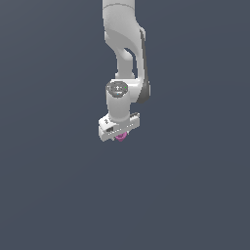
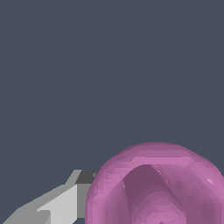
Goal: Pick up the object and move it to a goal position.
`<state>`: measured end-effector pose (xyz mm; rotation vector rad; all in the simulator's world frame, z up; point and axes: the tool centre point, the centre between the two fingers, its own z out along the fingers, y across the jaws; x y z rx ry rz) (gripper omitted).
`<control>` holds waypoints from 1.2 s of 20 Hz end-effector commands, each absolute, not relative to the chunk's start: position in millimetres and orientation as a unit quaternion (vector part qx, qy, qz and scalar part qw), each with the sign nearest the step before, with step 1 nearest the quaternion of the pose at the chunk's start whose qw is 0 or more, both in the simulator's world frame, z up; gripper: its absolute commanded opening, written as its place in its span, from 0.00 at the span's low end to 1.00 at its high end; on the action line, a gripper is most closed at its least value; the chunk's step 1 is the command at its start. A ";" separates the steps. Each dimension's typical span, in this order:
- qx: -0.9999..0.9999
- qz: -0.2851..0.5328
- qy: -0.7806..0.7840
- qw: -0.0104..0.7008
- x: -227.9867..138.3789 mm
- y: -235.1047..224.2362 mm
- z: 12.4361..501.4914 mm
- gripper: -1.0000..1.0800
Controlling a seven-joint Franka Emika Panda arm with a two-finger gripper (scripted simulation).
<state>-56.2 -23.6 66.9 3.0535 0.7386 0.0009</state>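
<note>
1. No readable writing shows anywhere. A small dark mark sits on the side of the white gripper [image 1: 120, 131] body in the exterior view, but it is too tiny to read.
2. The arm [image 1: 124, 44] comes down from twelve o'clock in the exterior view, bends at a grey-sided joint, and ends in a round wrist flange just above the gripper.
3. The gripper points downward, its wide body tilted so that the end toward three o'clock sits a little higher than the end toward nine o'clock.
4. The pink cone [image 1: 121, 136] peeks out beneath the gripper body, at about six o'clock from the wrist flange, touching the underside of the gripper.
5. In the wrist view the pink cone [image 2: 155, 186] fills the corner toward five o'clock; its round rim faces the camera, showing a hollow, darker inside.
6. One grey finger [image 2: 57, 203] lies just beside the cone, at its nine o'clock side in the wrist view, and seems to touch the rim.
7. The second finger is hidden, so I cannot tell for sure whether the claw is pinching the cone or merely close around it.
8. The cone is cut off by the wrist view's edge, and in the exterior view most of it is covered by the gripper.
9. The background is a flat dark blue-grey with no visible floor line, so whether the cone hangs in the air or rests on something is unclear.
</note>
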 end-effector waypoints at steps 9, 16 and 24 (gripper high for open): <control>0.972 0.001 0.235 0.000 -70.9 -63.1 147.6 0.00; 0.972 0.001 0.235 -0.001 -84.4 -99.9 224.1 0.00; 0.972 0.001 0.235 -0.001 -98.5 -140.7 308.1 0.00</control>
